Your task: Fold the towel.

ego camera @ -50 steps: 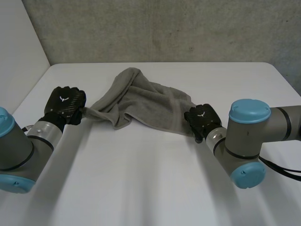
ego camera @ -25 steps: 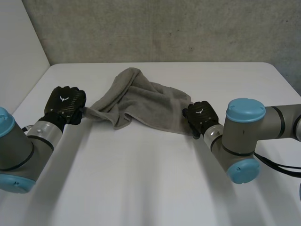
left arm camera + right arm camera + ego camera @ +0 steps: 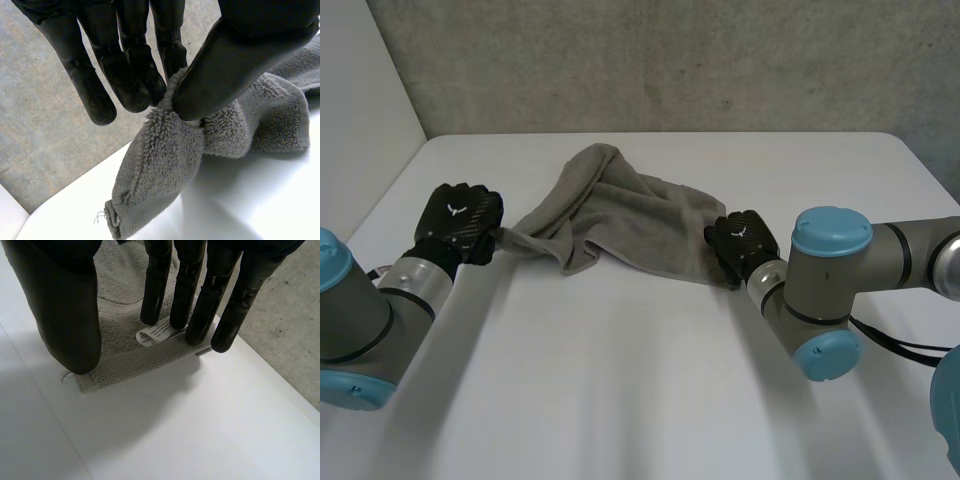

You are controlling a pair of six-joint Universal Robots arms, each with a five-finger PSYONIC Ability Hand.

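- While the grey towel [image 3: 620,215] lies bunched on the white desk [image 3: 620,380] between the two hands, the left hand [image 3: 235,60] pinches one corner of it between thumb and fingertips, and the corner's tip hangs below the pinch.
- The right hand [image 3: 70,315] is half open, fingers bent down over the towel's other end, fingertips beside a small white label [image 3: 159,333].
- Its thumb tip sits at that end's corner.

No legible writing anywhere.
A white tag [image 3: 159,333] at the towel's [image 3: 125,305] right edge carries print too small to read; a small white emblem [image 3: 454,210] marks the left hand's [image 3: 462,230] back, another the right hand's [image 3: 744,248].
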